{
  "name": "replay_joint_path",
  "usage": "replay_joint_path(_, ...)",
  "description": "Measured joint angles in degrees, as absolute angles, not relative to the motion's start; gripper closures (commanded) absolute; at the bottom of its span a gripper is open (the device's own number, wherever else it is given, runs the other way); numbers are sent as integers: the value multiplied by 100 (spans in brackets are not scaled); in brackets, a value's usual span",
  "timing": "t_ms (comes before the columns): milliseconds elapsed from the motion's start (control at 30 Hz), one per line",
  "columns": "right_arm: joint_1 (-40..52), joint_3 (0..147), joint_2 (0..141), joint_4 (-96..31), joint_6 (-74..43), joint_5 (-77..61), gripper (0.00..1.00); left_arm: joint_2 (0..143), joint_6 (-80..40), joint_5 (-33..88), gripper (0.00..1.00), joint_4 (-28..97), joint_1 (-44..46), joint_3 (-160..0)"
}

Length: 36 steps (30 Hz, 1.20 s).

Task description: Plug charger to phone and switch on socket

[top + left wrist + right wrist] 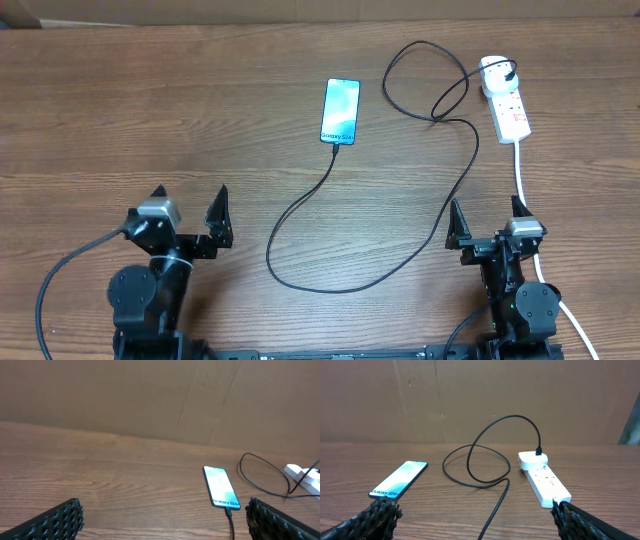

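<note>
Two black two-finger grippers hover well above the near edge of the brown wood-grain table (130, 110), both spread wide with nothing between their fingers. The left gripper (190, 218) sits at about 7 o'clock and the right gripper (487, 228) at about 5 o'clock, each well apart from the task's things.

A slim rectangular phone (340, 111) with a lit blue-white screen and dark frame lies flat at roughly 12 o'clock, its small line of text toward the near end. The long thin black cable (300, 283) meets the phone's near short edge, where its plug tip appears seated. From there it sweeps toward 6 o'clock, bends back up toward 2 o'clock and crosses itself in a loose loop. It ends at the small white adapter (493, 69).

That adapter sits on the far end of the white oblong power strip (512, 113), which lies at 2 o'clock with red marks along its top. Whether its switches are on or off cannot be told. The strip's thick white cord (524, 182) runs toward 5 o'clock, passing just beside the right gripper.

A plain brown cardboard wall (480, 395) stands behind the table.
</note>
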State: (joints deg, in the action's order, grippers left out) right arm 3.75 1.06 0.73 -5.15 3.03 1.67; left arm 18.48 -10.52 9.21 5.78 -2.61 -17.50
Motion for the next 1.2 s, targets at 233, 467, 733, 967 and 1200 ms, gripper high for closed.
replay_joint_path(233, 375, 106, 73, -513, 301, 169, 0, 1035, -1055, 917, 0, 165, -261, -1142)
replay_joint_path(467, 375, 106, 73, -515, 301, 167, 0, 217, -1055, 808, 0, -480, -261, -360)
replay_joint_path(733, 375, 106, 73, -513, 298, 167, 0, 102, -1055, 711, 0, -631, -261, -69)
replay_joint_path(967, 375, 106, 73, -513, 303, 169, 0, 102, -1055, 480, 0, -687, -261, -67)
replay_joint_path(1200, 373, 106, 73, -513, 298, 169, 0, 91, -1055, 97, 0, -309, -261, -64)
